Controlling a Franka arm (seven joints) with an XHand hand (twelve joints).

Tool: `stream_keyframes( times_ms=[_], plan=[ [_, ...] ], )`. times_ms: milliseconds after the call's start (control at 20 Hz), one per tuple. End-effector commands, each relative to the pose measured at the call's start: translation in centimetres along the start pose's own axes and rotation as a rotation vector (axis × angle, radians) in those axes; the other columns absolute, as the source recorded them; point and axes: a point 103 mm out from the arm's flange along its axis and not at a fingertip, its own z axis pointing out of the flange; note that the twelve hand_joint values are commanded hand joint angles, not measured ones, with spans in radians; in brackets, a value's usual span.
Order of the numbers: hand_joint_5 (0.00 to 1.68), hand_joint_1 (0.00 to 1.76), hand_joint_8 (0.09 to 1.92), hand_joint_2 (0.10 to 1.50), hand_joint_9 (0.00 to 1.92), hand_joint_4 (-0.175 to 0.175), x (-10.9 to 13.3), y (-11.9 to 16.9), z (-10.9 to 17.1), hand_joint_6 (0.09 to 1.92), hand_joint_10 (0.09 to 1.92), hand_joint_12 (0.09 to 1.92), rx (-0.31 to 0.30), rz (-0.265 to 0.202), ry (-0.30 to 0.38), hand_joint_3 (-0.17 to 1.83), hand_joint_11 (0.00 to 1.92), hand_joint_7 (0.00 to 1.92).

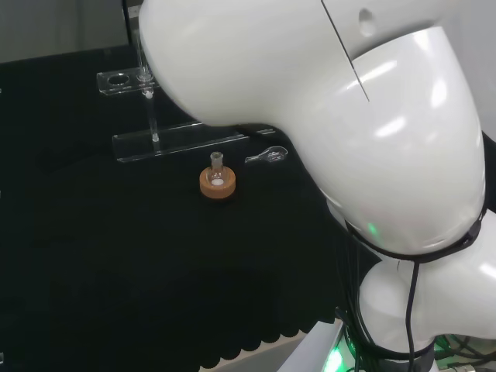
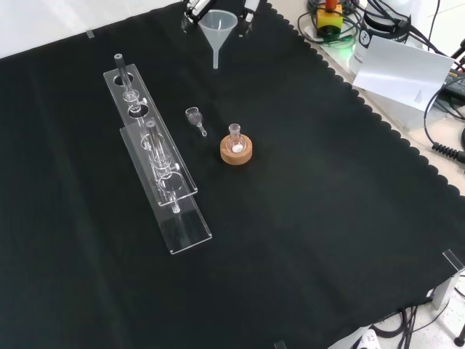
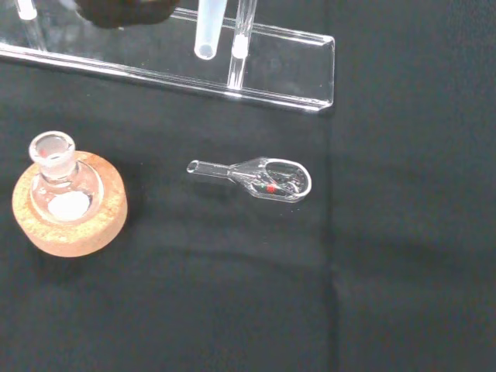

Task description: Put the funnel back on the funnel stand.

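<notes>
- The hand [image 2: 190,10] grips the clear funnel [image 2: 217,27] high above the tabletop [image 2: 305,240].
- The funnel stand [image 2: 154,156] is well apart.
- A small flask [image 2: 235,138] sits on a cork ring [image 2: 237,152].

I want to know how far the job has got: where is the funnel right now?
In the front view the funnel is up at the top edge, held in the hand, spout down above the cloth, beyond the clear funnel stand and the flask on its cork ring.

Head, front and close wrist views share the cork ring [image 1: 217,184].
</notes>
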Motion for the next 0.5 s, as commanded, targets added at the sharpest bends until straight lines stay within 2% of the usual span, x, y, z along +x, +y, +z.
stream_keyframes(
  times_ms=[50,500],
  plan=[
    [0.54,0.84,0.72,1.02,0.66,-0.077,-1.7,0.2,0.5,0.13,0.58,1.3,0.003,0.024,0.014,-0.17,0.42,0.53],
    [0.54,0.84,0.72,1.02,0.67,-0.076,-4.5,2.2,0.5,0.13,0.57,1.3,-0.008,0.049,0.03,-0.17,0.42,0.53]
  ],
)
